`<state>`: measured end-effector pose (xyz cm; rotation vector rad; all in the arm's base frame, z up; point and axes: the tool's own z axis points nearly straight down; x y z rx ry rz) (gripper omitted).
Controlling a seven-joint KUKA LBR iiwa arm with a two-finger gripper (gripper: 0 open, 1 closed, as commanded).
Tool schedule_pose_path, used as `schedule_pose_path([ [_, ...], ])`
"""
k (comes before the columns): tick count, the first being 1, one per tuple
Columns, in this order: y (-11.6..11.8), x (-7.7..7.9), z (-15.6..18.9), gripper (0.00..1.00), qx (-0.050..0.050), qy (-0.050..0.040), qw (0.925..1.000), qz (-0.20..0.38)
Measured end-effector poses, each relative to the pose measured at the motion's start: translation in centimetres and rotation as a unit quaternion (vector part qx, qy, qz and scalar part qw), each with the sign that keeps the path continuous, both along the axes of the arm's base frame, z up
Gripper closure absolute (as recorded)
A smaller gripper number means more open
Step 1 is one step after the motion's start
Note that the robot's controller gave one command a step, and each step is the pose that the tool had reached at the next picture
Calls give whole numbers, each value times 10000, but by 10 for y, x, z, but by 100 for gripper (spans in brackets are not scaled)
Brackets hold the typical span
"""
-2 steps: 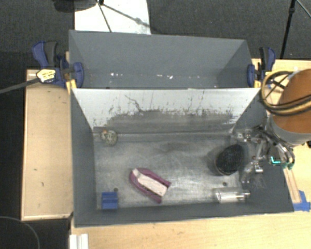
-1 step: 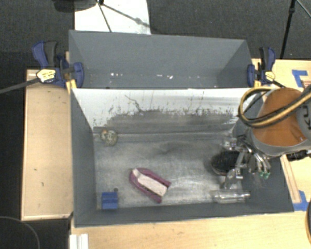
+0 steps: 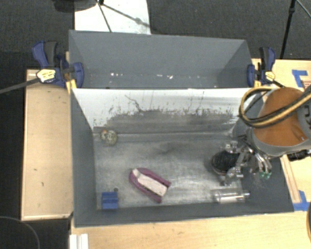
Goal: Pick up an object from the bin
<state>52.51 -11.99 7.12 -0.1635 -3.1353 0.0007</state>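
Here, the scratched grey bin (image 3: pixel 166 113) rests amid dark flooring (image 3: pixel 15 19).

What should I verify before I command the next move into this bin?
1. The gripper is down at the right side of the bin: ok.
2. The dark round thing sits right at the gripper: ok.
3. That dark round thing is actually grasped: cannot tell.
4. Clearance to the clear thing just in front, by the front wall: cannot tell.
5. The purple-and-white thing and the blue block lie far left, out of the way: ok.
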Motion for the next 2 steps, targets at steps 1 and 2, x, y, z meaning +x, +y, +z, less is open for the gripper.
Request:
schedule_pose_path([
  [1,-3,-14,95,100,-5,-52,9999,-129],
  [2,52,-5,-1,100,5,-12,10000,-74],
])
